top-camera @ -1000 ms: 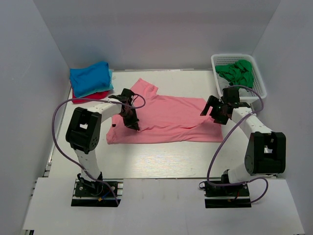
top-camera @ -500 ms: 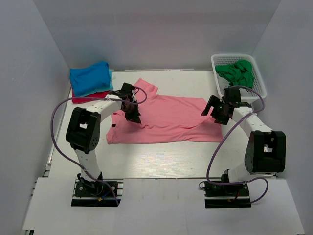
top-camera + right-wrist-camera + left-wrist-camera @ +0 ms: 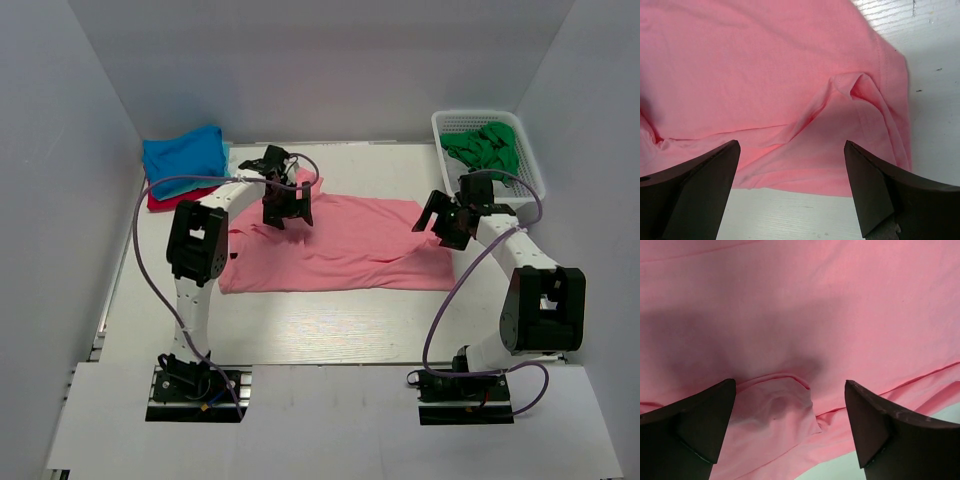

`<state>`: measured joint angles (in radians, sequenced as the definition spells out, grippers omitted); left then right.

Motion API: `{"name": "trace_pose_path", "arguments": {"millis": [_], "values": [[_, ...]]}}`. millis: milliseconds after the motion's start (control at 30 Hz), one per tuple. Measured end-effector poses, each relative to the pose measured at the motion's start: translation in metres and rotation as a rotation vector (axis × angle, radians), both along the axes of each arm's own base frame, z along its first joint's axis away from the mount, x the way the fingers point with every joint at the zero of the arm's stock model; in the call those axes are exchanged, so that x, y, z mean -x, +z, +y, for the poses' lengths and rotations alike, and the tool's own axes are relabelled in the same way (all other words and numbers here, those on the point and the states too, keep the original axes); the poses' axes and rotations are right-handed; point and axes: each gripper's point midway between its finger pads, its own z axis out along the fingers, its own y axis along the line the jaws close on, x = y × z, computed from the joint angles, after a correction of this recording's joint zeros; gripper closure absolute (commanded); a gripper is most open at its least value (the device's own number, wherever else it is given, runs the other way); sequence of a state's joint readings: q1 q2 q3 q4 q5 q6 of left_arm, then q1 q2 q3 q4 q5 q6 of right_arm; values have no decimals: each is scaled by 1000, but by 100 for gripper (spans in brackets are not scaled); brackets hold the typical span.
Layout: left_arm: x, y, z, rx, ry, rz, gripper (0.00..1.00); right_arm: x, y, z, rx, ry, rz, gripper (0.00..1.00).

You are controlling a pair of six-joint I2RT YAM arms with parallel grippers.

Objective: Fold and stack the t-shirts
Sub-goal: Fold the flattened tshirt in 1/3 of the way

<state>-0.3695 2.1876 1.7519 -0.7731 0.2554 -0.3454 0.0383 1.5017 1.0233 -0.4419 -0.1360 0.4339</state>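
Two piles bound the back: a folded blue t-shirt on a red one at left, a white basket of green cloth at right, while bare table runs along the near hem of the salmon-pink t-shirt spread mid-table. Its upper-left part is partly hidden under the left gripper. That one and the right gripper both hang with jaws wide apart just over pink cloth, gripping nothing.

Holds the left arm stretched far forward, left tool pointing down with jaws wide apart; angles the right tool inward, jaws equally spread.
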Motion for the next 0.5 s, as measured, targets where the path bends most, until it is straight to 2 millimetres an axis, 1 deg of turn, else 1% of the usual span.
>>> {"name": "trace_pose_path", "arguments": {"millis": [100,233,367,433,500], "values": [[-3,4,1,-11,-26,-13,0,-1,1,-1,5,2,-4,10],[-4,16,1,-7,-48,-61,0,-1,0,-3,31,14,-9,10],[1,37,8,-16,-39,-106,0,0,-2,-2,75,39,-14,10],[4,51,12,-10,-30,-139,0,0,-2,2,92,60,-17,10],[12,62,18,-1,-20,-155,0,1,-4,8,99,84,-18,10]]}}
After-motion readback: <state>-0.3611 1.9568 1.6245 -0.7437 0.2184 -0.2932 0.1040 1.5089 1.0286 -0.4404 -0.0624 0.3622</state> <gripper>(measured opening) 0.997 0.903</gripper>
